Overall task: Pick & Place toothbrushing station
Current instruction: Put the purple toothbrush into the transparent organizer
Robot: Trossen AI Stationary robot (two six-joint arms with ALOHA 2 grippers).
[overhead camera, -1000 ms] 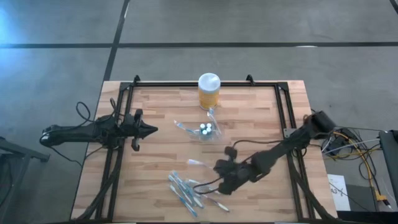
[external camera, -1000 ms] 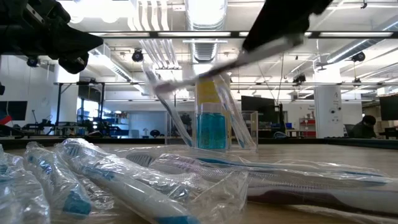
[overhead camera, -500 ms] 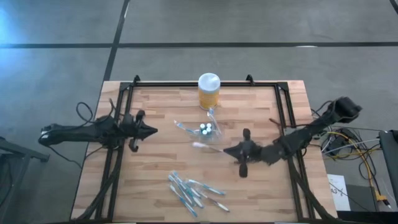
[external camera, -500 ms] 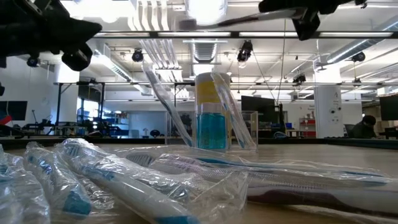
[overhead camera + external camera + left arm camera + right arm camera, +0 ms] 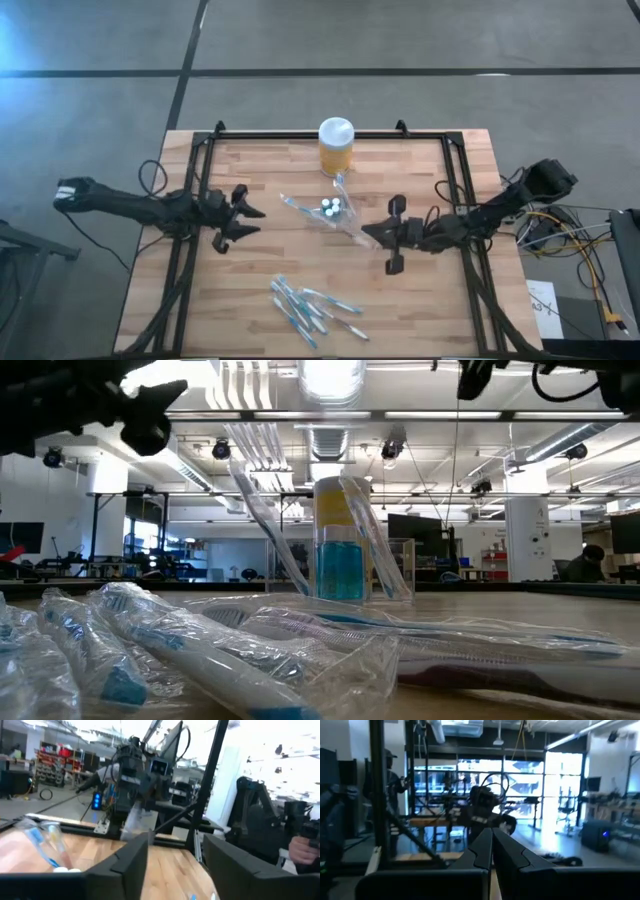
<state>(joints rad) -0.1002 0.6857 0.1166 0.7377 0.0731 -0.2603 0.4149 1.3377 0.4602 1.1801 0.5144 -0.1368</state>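
Toothbrushing station (image 5: 333, 207) upright mid-table, brushes splayed outward.

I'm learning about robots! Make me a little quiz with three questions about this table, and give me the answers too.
1. True or false: the yellow jar has a white lid.
2. Which gripper has its fingers spread apart? A) left gripper B) right gripper C) neither
3. Fill in: the wrapped toothbrushes lie in a pile near the table's ______ edge, away from the jar.

Key
1. True.
2. A. The left wrist view shows a gap between its fingers, while the right gripper's fingers are pressed together.
3. Front. The clear holder stands between the pile and the jar.
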